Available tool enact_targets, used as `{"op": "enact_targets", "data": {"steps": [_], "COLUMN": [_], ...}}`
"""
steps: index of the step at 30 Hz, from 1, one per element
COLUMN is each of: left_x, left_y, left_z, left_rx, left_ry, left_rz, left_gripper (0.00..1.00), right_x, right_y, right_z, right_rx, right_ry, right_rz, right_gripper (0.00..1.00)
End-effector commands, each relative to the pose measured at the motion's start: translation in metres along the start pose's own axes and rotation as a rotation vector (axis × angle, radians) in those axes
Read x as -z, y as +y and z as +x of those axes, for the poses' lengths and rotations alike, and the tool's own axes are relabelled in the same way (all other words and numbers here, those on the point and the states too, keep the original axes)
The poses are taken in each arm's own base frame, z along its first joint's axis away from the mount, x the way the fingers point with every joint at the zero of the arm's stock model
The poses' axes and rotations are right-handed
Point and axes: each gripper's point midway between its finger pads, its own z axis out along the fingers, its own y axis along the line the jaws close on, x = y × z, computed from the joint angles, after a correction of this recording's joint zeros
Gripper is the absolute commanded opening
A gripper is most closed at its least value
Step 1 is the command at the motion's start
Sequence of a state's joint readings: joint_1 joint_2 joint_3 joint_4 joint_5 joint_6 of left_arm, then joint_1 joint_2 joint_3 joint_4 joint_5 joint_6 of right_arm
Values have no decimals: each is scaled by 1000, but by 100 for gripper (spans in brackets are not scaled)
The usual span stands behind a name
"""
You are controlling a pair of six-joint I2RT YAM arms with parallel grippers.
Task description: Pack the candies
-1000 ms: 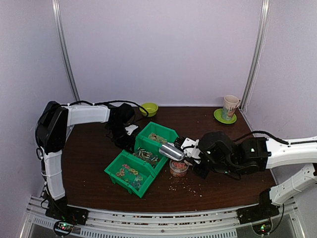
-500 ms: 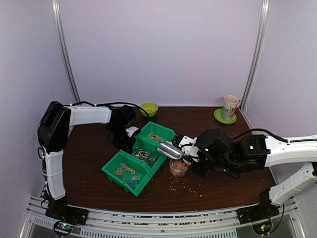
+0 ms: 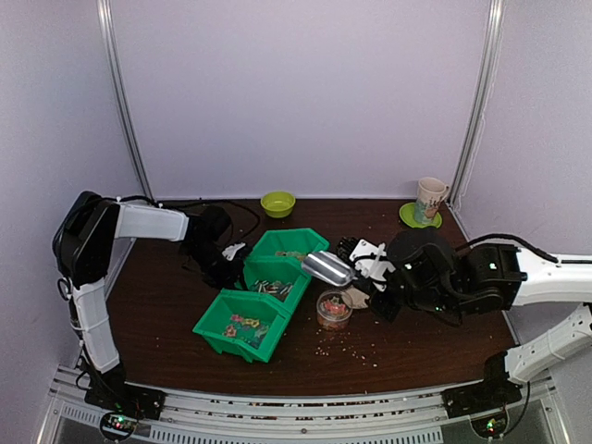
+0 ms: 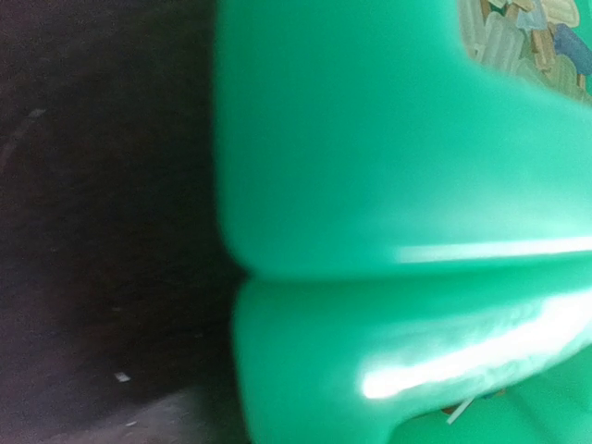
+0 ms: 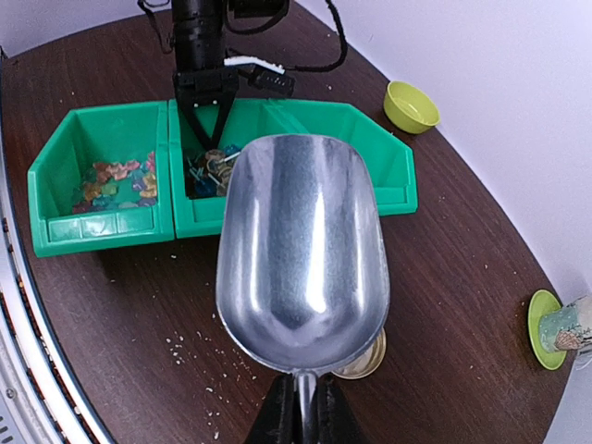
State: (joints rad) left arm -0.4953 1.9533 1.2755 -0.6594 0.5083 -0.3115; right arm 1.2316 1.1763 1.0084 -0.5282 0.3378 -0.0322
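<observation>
Candies [image 5: 116,178] in mixed colours lie in the left green bin [image 5: 55,231]. More candies [image 5: 211,171] lie in the middle bin [image 3: 268,270], and some fill a small clear jar [image 3: 333,310]. My left gripper [image 5: 205,116] is shut on the middle bin's left wall. Its own view shows that blurred green wall [image 4: 370,185], a few candies [image 4: 527,42] and the dark table. My right gripper [image 5: 301,412] is shut on the handle of an empty metal scoop [image 5: 301,259], held above the jar [image 5: 365,363].
A third green bin [image 5: 351,139] adjoins the middle one. A yellow-green bowl [image 3: 277,203] stands at the back, and a cup [image 3: 430,199] on a green saucer [image 3: 412,220] at the back right. Pale crumbs [image 3: 347,350] dot the table near the jar.
My left gripper has shut on the bin wall and dragged the bins slightly left. The right arm has lifted the scoop a little and shifted right.
</observation>
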Motion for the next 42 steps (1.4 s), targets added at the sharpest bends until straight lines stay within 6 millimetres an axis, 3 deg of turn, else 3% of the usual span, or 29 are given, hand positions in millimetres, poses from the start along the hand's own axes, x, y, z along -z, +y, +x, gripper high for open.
{"op": "enact_targets", "data": {"steps": [1,9,11,17,27,34,42], "left_x": [33,53,52,56,68,52,49], "left_y": [-73,-104,-99,-59,-40,-18,-14], "left_z": [-35,-38,-38,-33,-5,17,17], "left_rx": [-101,-127,-126,-77,-89,-105,-121], "left_ry": [-178,-249,-244,-219,-202,-136,-142], "left_rz": [356,548,496,179,-19,-196,-238], "left_gripper": [0,0,0,0,0,0,0], "right_x": [24,29,28,20,-7,-33,-61], "right_y": [-17,-16,-15,-9,23,43,59], "right_z": [-27,-35,-36,-35,-31,-28,-19], "right_rx": [-73,-66,-59,6,123,238,357], "right_ry": [-100,-95,-88,18,209,358,521], "right_rz": [16,-3,-12,-26,-106,-92,-57], "right_gripper": [0,0,0,0,0,0,0]}}
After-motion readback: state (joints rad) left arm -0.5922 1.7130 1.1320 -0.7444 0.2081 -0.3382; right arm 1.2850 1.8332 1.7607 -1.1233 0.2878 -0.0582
